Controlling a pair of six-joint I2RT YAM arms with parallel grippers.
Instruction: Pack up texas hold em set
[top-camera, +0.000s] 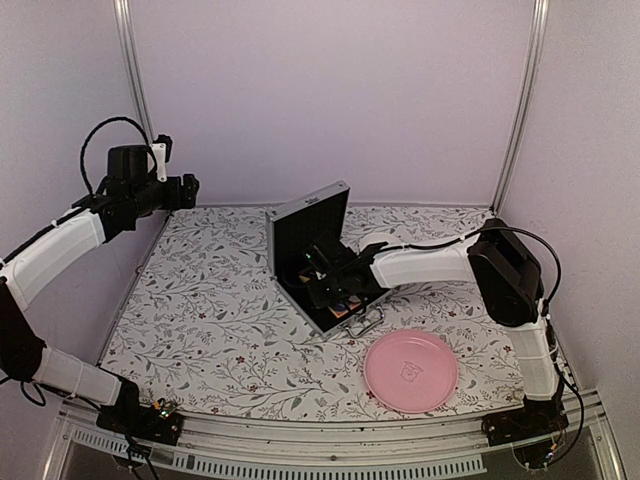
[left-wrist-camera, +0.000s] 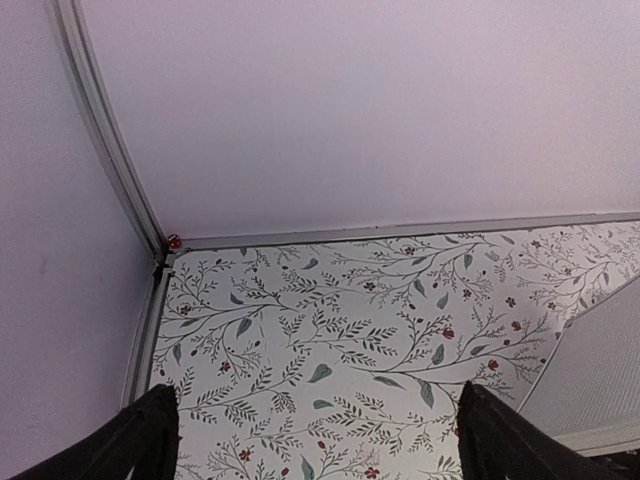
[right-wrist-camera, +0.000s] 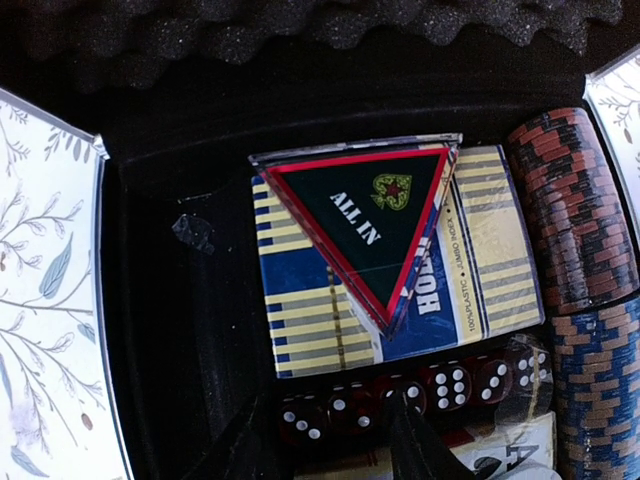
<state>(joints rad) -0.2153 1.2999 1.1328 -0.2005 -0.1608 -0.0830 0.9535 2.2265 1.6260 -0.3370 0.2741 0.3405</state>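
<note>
The silver briefcase (top-camera: 312, 222) stands open mid-table, its lid upright. My right gripper (top-camera: 325, 277) reaches down into it. In the right wrist view a black-and-red triangular "ALL IN" token (right-wrist-camera: 370, 215) lies on a blue-and-yellow card deck (right-wrist-camera: 310, 315). A row of red dice (right-wrist-camera: 440, 385) sits below the deck. Red-and-black chips (right-wrist-camera: 575, 210) and blue chips (right-wrist-camera: 600, 390) are stacked at the right. My right gripper (right-wrist-camera: 330, 440) is partly open, its fingers either side of the two leftmost dice. My left gripper (top-camera: 187, 190) is raised at the far left, open (left-wrist-camera: 320, 445) and empty.
A pink plate (top-camera: 410, 370) lies at the front right, close to the case's metal handle (top-camera: 367, 322). The case lid's outer face (left-wrist-camera: 600, 370) shows at the right of the left wrist view. The back wall and left frame post (top-camera: 132, 90) are close to my left arm.
</note>
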